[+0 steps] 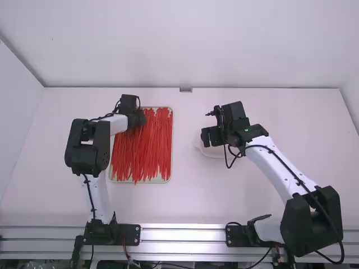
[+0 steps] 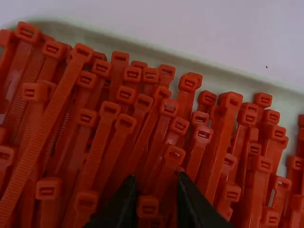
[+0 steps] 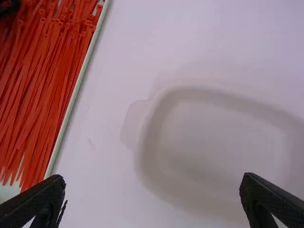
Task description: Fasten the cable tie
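A heap of red cable ties (image 1: 145, 147) lies on a pale tray (image 1: 170, 168) left of the table's middle. My left gripper (image 1: 134, 120) is down in the heap at the tray's far edge. In the left wrist view its fingers stand close together around a cable tie (image 2: 147, 207), and other square heads (image 2: 142, 102) crowd around them. The left gripper (image 2: 153, 202) is partly open around that tie. My right gripper (image 1: 213, 136) hangs wide open over a translucent shallow dish (image 1: 208, 150), with nothing between its fingertips (image 3: 35, 199).
The tray's rim (image 3: 78, 90) and the ties' tails (image 3: 33, 95) lie a short way to the left of the dish (image 3: 218, 137). Bare white table stretches between tray and dish, to the right of the dish, and toward the arm bases.
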### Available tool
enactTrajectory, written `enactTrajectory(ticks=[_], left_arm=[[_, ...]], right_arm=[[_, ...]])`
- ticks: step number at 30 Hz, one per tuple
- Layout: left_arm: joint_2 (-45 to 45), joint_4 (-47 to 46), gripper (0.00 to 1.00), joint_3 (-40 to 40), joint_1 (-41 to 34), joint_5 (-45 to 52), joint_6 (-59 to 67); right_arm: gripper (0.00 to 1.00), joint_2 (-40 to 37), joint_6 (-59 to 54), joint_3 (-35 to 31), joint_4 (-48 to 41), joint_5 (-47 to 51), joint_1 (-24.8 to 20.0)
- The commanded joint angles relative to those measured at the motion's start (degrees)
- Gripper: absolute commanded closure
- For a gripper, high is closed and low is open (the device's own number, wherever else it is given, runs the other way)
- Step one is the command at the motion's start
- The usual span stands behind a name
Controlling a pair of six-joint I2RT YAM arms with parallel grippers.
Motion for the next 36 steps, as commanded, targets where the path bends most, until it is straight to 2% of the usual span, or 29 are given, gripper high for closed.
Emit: enactTrajectory(ticks=[1, 29, 36], left_arm=[[0.00, -0.33, 0.79, 0.76, -0.31, -0.42, -0.20], [-2.49, 0.13, 0.80, 0.74, -0.39, -1.86, -0.24], [-2.49, 0.33, 0.77, 0.74, -0.37, -1.97, -0.20]], right_arm=[[0.02, 0.55, -0.04, 1.81, -0.04, 0.02, 0.07], [0.02, 0.55, -0.04, 1.81, 0.42, 0.04, 0.07], [0.02, 0.55, -0.04, 1.81, 0.59, 0.04, 0.07]])
